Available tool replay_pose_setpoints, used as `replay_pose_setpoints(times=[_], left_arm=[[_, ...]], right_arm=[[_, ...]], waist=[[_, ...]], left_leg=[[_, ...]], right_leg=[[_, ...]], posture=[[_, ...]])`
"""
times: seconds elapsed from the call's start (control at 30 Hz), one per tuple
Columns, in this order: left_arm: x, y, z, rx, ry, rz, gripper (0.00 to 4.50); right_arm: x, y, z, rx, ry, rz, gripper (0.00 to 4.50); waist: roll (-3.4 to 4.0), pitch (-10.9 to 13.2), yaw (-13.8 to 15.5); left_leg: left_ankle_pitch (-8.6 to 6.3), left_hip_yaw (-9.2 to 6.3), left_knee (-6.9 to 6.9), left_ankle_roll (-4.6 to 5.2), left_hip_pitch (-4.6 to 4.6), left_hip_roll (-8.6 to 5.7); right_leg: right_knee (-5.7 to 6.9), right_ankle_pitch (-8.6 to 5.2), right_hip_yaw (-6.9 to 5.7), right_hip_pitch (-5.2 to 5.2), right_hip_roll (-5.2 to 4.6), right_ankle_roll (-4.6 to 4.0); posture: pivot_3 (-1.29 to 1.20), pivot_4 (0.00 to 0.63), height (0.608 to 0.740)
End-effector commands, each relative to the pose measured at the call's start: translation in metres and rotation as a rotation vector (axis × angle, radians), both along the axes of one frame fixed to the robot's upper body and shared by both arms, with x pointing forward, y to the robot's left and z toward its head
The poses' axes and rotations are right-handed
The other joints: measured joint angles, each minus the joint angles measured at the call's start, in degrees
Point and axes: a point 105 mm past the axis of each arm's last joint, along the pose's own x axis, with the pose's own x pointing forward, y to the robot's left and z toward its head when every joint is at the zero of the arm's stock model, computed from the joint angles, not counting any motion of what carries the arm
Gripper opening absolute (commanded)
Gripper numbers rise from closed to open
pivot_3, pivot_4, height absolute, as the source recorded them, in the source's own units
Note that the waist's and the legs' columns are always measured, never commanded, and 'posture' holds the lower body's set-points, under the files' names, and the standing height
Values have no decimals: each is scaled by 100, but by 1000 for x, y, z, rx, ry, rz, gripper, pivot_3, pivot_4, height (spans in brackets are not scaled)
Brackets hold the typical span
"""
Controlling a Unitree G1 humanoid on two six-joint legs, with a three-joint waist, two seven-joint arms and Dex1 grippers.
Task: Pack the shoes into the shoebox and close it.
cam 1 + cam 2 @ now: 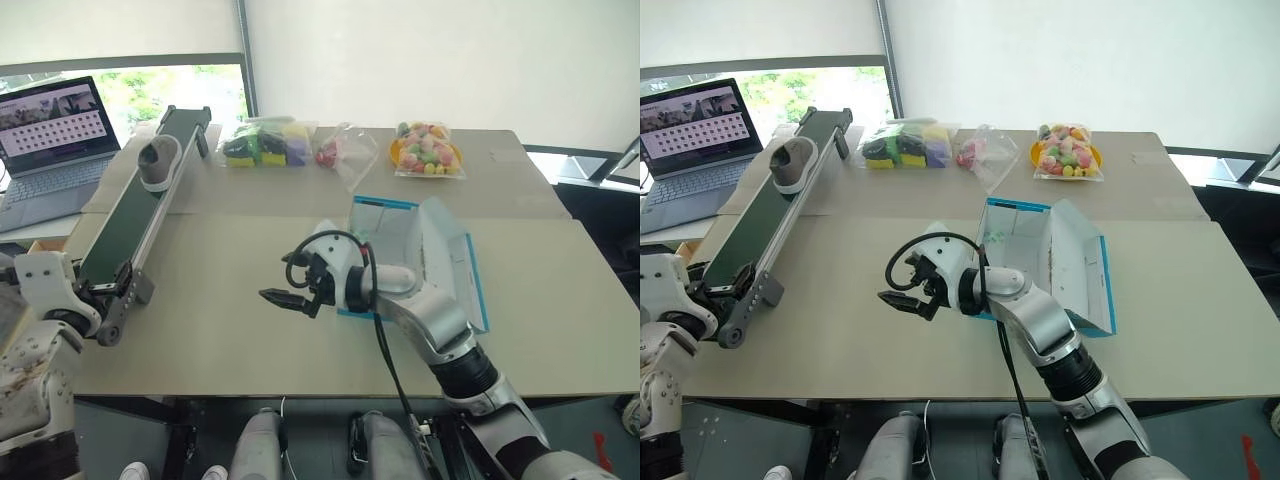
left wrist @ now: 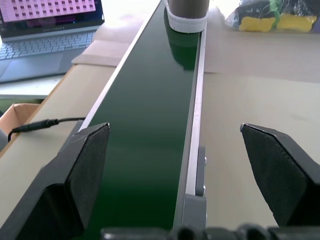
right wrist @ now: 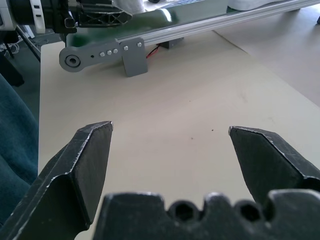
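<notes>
Bright daylight fills the scene, coming from the window [image 1: 175, 85] far beyond the left end effector [image 2: 187, 170], where the view outside is bright with green trees. The pale surface [image 1: 230, 300] is evenly lit and shadows are soft: a faint one lies on it just under the right end effector [image 1: 283, 299]. In the left wrist view the dark green conveyor belt [image 2: 150, 115] carries a glossy sheen and mirrors the shoe [image 2: 187, 14] standing on it ahead of the fingers. The black fingers [image 2: 82, 175] close to each wrist camera look soft and slightly out of focus, as does the laptop [image 2: 47, 30] screen, which glares pink-white.
</notes>
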Motion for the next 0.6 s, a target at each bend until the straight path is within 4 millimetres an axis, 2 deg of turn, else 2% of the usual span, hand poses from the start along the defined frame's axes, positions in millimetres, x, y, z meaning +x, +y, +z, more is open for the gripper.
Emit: replay_pose_setpoints(times=[0.03,0.23,0.6], left_arm=[[0,3,5,17,-10,3,4500],[0,6,5,14,-19,16,4500],[1,7,0,3,-15,17,4500]], right_arm=[[-4,-1,12,28,-52,17,4390],[-14,0,10,15,-61,80,4390],[-14,-1,8,7,-58,82,4390]], waist=[[0,0,0],[0,0,0],[0,0,1]], left_leg=[[0,0,0,0,0,0],[0,-2,0,0,0,0],[0,-7,-1,-1,0,1]], right_leg=[[0,0,0,0,0,0],[-1,0,1,0,-2,0],[-2,0,0,-2,-2,0]], posture=[[0,150,681],[0,150,681],[0,150,681]])
